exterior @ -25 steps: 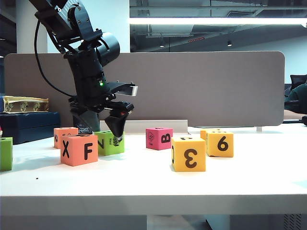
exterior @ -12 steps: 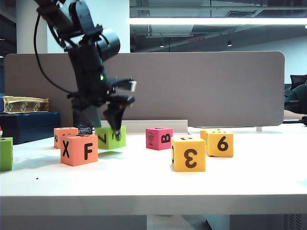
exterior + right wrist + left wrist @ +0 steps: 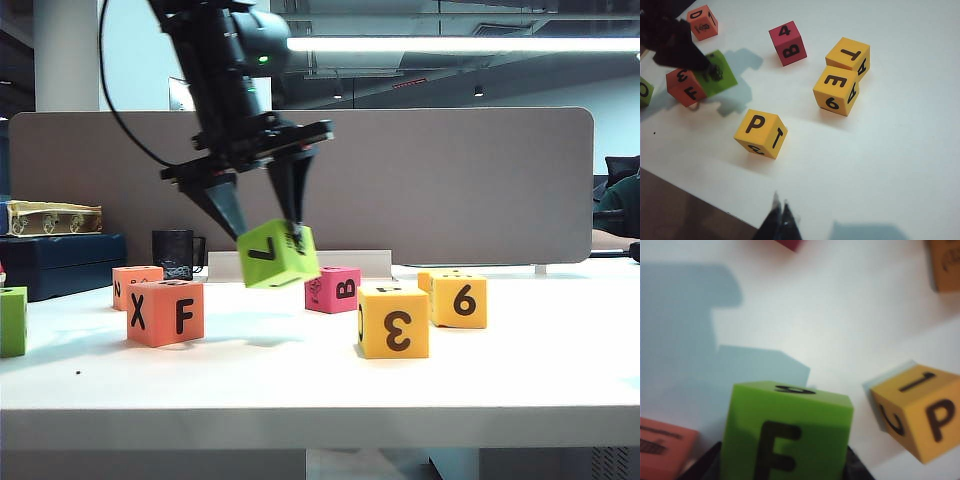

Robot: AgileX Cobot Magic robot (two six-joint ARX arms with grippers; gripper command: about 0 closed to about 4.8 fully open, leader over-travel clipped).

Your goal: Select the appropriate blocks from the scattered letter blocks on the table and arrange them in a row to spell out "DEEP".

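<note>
My left gripper [image 3: 267, 236] is shut on the green cube [image 3: 279, 254] marked "7" and holds it tilted in the air above the table [image 3: 300, 380]. In the left wrist view that green cube [image 3: 785, 430] shows an "F" between the dark fingers [image 3: 705, 465]. The yellow "3" cube [image 3: 393, 321] carries a "P" on top [image 3: 761, 132]. The yellow "6" cube [image 3: 459, 299] carries an "E" [image 3: 837, 90]. A small coral cube [image 3: 132, 283] with "D" on top [image 3: 702, 22] sits far left. My right gripper [image 3: 780, 207] is shut and empty near the table's front edge.
The coral X/F cube [image 3: 165, 312] stands left of the lifted cube and the pink B cube [image 3: 332, 289] just behind it. Another yellow cube [image 3: 847, 56] touches the "6" cube. A second green cube [image 3: 12, 320] sits at the far left edge. A black mug [image 3: 175, 252] stands behind.
The left gripper closed on the green cube beside the X/F cube, lifted it off the table and carried it up and right, turning the wrist. The right arm stayed still.
</note>
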